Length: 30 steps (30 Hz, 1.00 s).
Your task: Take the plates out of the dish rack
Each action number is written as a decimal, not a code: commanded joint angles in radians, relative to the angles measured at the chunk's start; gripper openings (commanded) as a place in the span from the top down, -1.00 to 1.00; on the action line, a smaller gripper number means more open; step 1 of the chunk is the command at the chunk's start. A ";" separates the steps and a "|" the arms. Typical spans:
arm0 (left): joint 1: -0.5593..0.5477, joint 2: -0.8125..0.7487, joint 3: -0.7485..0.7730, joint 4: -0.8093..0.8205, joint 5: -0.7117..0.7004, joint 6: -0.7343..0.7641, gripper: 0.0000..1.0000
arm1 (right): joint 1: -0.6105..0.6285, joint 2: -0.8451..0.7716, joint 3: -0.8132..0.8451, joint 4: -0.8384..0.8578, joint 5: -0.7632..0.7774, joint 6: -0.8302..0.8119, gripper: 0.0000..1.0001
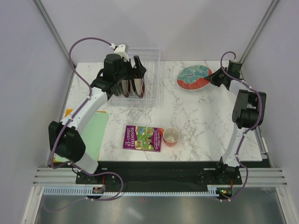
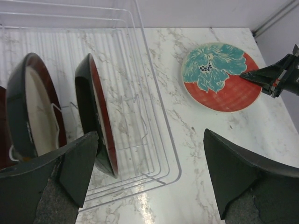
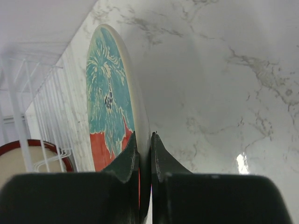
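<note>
Left gripper [image 1: 128,77]: spread wide, holding nothing, hung over the near right part of the dish rack [image 1: 152,79], fingers [image 2: 70,172] clear of contact as far as can be seen. Ahead of its left finger, two plates stood on edge in the slot ribs: cream-centred plate [image 2: 35,112] on the outer side, dark red plate [image 2: 98,116] just beside it on the inner side, lower rim passing behind the fingertip. Both upright, edge lines running away from the gripper, cream face turned toward the gap between the fingers. Beyond its right finger, well apart and outside the rack: teal-patterned plate [image 2: 219,77], face up but tilted, its gripped edge held above the marble table [image 1: 196,116]. Right gripper [image 3: 145,158]: closed tight on that plate's rim, one finger on each face, the disc stretching straight out from the fingertips toward the rack. Between the two arms, toward the table's front edge: book [image 1: 143,138] and orange cup [image 1: 171,136] side by side; green sheet [image 1: 93,135] near the left arm's base.
</note>
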 commanded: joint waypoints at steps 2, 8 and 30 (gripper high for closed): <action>0.003 0.005 0.048 -0.051 -0.166 0.129 -1.00 | 0.003 0.100 0.246 0.109 -0.056 0.051 1.00; 0.003 0.007 0.016 -0.027 -0.252 0.216 -0.99 | 0.003 0.214 0.336 0.077 -0.049 0.047 1.00; 0.005 0.093 0.028 -0.005 -0.276 0.313 -0.96 | 0.000 0.022 0.133 -0.228 0.330 -0.209 -0.68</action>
